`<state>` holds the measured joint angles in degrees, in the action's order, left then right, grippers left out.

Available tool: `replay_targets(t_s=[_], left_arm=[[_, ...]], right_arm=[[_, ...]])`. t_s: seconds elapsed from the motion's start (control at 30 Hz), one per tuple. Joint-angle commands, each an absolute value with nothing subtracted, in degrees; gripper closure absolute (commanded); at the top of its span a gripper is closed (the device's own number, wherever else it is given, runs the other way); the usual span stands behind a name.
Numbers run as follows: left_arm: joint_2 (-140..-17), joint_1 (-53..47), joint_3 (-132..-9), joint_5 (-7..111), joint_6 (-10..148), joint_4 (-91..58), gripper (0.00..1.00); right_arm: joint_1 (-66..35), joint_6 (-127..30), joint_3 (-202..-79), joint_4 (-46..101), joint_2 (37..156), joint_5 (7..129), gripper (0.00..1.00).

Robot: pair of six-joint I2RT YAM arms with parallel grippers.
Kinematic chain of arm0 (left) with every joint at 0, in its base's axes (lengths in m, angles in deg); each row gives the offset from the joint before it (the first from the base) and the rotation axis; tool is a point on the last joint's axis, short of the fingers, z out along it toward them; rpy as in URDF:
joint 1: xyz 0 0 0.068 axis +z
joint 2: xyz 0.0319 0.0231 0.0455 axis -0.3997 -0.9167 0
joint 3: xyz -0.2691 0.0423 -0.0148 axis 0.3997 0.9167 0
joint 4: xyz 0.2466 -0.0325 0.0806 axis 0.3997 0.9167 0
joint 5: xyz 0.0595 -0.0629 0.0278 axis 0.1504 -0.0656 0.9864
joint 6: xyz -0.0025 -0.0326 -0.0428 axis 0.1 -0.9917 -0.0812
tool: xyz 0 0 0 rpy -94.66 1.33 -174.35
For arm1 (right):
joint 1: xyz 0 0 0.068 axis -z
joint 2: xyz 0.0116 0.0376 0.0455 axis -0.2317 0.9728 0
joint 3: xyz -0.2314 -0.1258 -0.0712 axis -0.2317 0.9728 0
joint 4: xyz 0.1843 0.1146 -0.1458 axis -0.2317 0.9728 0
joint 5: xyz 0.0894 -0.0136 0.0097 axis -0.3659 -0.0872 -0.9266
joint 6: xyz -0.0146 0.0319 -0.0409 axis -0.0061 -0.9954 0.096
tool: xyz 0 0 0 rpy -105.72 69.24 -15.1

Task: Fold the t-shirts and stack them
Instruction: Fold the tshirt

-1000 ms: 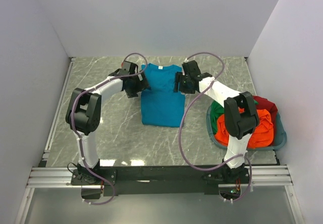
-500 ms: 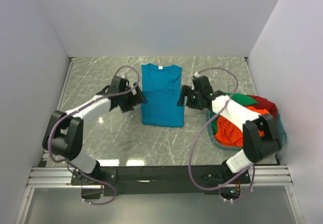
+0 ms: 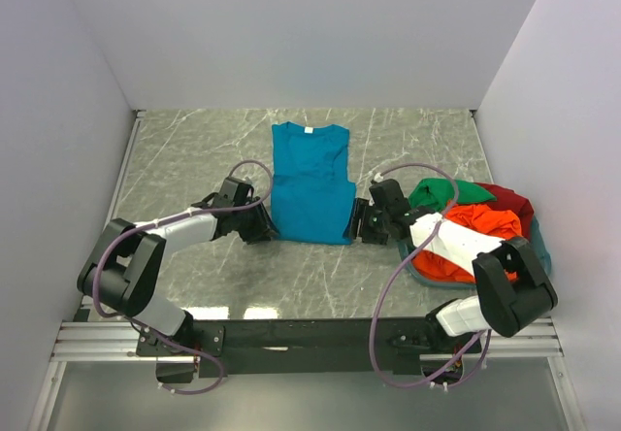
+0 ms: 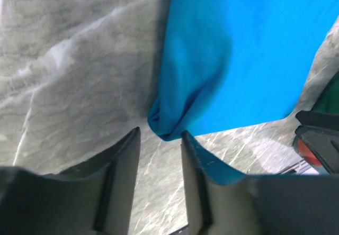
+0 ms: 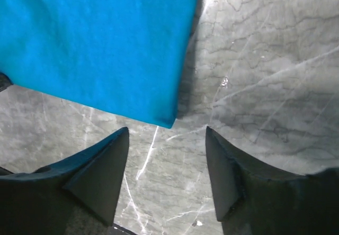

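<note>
Two spread hands (image 3: 262, 225) (image 3: 355, 225) flank t-shirt (image 3: 309, 183) hem.

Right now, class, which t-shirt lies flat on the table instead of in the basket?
The teal-blue t-shirt: it alone lies spread on the table; the orange-red, green and dark red ones are heaped in the basket.

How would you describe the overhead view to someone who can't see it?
A teal-blue t-shirt, sleeves folded in, lies on a marble table, with the left gripper and right gripper open at its near corners. A basket at right holds orange-red, green and dark red shirts.
</note>
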<state>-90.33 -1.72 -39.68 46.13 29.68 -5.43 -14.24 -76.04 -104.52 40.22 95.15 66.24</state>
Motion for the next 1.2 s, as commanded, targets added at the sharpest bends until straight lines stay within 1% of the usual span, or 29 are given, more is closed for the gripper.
replay_targets(t_s=[0.0,0.07,0.13,0.23,0.27,0.37,0.43,0.47,0.57,0.63,0.77,0.9,1.0,1.03,1.1,1.17], left_arm=[[-89.9,-1.8,-40.3,46.5,29.4,-8.3,0.62],[-90.6,-1.8,-40.7,46.8,29.6,-8.2,0.66],[-91.0,-1.8,-41.1,47.2,29.6,-8.3,0.67],[-92.2,-1.8,-41.8,46.8,30.1,-8.4,0.71],[-92.7,-1.8,-41.9,46.6,30.3,-8.5,0.74],[-93.8,-1.8,-42.3,46.0,30.3,-8.9,0.83],[-94.4,-1.8,-42.0,45.6,30.3,-9.2,0.98],[-94.4,-1.8,-41.9,45.5,30.4,-9.2,0.99],[-93.7,-1.8,-41.1,45.5,30.4,-9.8,0.99],[-91.7,-1.8,-39.1,45.1,30.2,-10.8,0.99],[-86.8,-1.9,-35.3,45.2,29.6,-10.9,0.99],[-79.5,-2.7,-30.0,45.9,28.3,-9.1,0.99],[-71.7,-3.3,-26.7,46.2,26.6,-7.0,0.99],[-67.2,-3.5,-26.1,46.2,26.2,-6.1,0.99],[-62.6,-3.9,-25.6,47.1,25.1,-1.5,0.99],[-54.9,-4.3,-25.7,47.8,24.3,3.6,0.99]], right_arm=[[-15.0,-77.3,-104.3,35.9,96.0,65.8,0.37],[-15.2,-77.3,-104.6,35.3,96.8,65.7,0.40],[-15.3,-77.3,-105.1,34.9,98.2,65.5,0.45],[-15.5,-77.3,-105.9,34.5,100.0,65.0,0.49],[-15.6,-77.4,-106.1,34.6,100.5,64.8,0.53],[-16.7,-77.5,-106.7,34.4,102.1,64.7,0.53],[-16.8,-77.5,-107.2,33.9,103.4,64.5,0.55],[-16.8,-77.6,-107.4,33.9,104.3,64.1,0.64],[-17.0,-77.8,-107.6,33.7,104.7,64.0,0.83],[-17.2,-77.3,-107.6,34.9,104.0,63.8,0.89],[-17.6,-75.5,-106.8,37.2,99.9,63.3,0.95],[-18.2,-73.8,-105.5,40.0,92.5,59.1,1.00],[-19.2,-73.3,-104.3,43.4,86.8,56.2,1.00],[-19.6,-73.3,-103.8,44.1,85.4,54.3,1.00],[-20.3,-73.4,-103.5,45.7,81.2,51.9,1.00],[-22.0,-73.4,-103.6,47.3,76.9,47.7,1.00]])
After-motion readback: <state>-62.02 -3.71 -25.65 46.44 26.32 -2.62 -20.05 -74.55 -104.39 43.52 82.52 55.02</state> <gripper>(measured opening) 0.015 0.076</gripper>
